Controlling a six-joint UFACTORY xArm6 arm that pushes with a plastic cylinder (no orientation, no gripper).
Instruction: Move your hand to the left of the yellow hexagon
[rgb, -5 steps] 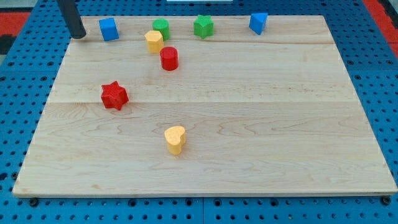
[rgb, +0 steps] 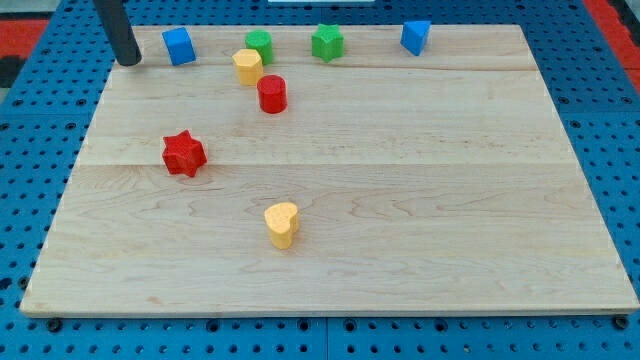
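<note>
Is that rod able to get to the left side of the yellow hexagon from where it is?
Probably yes: my tip only has the blue block nearby, leaving bare board before the yellow hexagon.

Bright, even illumination is provided from above, and no dim areas are seen on the wooden board (rgb: 400, 200). Only short, soft shadows are cast: a faint one lies beside the red star block (rgb: 184, 153), and another beside the yellow heart-shaped block (rgb: 282, 223). A mild sheen is seen on the pale wood near the view's top. Colours are rendered saturated. Focus is held across the board, though block edges appear slightly soft. The board's outline is rendered as a trapezoid by perspective.
</note>
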